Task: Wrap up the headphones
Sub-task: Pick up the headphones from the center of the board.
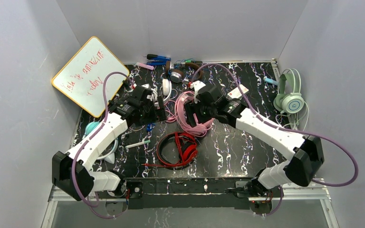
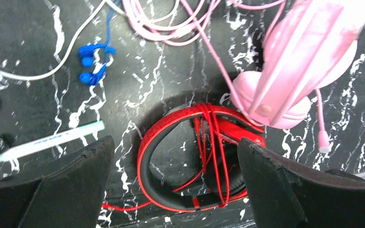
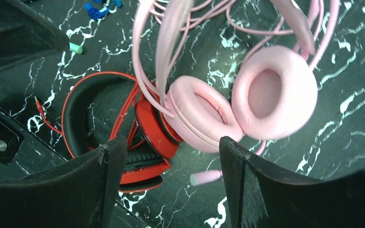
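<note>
The pink headphones (image 1: pixel 198 122) are at the table's middle, with their cord looped in several strands over the headband. Their cups (image 3: pixel 237 107) overlap the red headphones (image 1: pixel 178 149), which lie nearer the front edge with the red cord wound round the band (image 2: pixel 209 142). My left gripper (image 1: pixel 160 110) is open and empty just left of the pink set; in its wrist view (image 2: pixel 175 142) the red band shows between the jaws, below them. My right gripper (image 1: pixel 188 114) is open and empty over the pink set (image 3: pixel 172 141). Mint green headphones (image 1: pixel 290 95), teal (image 1: pixel 92 128), white (image 1: pixel 167 88) and brown (image 1: pixel 176 75) ones lie around.
A whiteboard (image 1: pixel 88 76) leans at the back left. A white pen (image 1: pixel 138 143) and blue earbuds (image 2: pixel 92 64) lie left of the red set. A small white box with a red label (image 1: pixel 240 91) sits behind my right arm. Markers (image 1: pixel 154 59) lie at the back wall.
</note>
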`<state>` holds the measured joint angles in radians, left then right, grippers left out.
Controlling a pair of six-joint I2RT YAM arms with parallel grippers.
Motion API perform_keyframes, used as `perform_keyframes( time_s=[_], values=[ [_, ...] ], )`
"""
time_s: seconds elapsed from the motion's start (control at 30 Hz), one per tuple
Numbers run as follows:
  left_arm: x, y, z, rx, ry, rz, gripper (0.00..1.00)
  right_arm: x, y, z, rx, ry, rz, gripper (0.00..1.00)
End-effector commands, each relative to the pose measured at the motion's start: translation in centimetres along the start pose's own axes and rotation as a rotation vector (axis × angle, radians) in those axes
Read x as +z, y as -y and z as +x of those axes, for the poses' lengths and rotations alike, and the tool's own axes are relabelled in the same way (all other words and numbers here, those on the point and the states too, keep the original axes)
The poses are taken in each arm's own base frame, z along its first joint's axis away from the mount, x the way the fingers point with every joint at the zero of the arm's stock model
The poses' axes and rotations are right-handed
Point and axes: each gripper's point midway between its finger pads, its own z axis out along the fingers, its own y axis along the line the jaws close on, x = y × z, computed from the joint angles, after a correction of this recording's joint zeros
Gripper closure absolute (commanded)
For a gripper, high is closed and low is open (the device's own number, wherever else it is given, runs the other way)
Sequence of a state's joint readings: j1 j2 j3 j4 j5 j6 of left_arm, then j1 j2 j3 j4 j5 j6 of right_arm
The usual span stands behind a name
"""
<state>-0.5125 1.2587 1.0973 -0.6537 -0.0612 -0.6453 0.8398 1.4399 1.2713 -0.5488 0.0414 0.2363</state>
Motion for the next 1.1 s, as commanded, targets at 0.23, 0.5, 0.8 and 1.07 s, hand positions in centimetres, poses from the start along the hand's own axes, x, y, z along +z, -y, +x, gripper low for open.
perform_keyframes(
  time_s=[0.23, 0.5, 0.8, 1.07],
  values=[
    [0.8, 7.6, -6.0, 0.218, 0.13, 0.169, 0.02, -3.6, 4.1, -1.0, 0.318, 0.268, 0.218, 0.17],
    [2.0, 10.4, -7.4, 0.416, 0.18, 0.023, 0.02, -7.3, 5.1, -1.5, 0.386, 0.404, 0.239, 0.17],
    [5.5, 9.9, -8.8, 0.658, 0.16, -0.248, 0.02, -11.0, 6.1, -2.4, 0.399, 0.538, 0.26, 0.18],
    [6.3, 9.9, -10.2, 0.777, 0.18, -0.454, 0.21, -10.9, 6.2, -1.4, 0.406, 0.51, 0.261, 0.18]
  ],
)
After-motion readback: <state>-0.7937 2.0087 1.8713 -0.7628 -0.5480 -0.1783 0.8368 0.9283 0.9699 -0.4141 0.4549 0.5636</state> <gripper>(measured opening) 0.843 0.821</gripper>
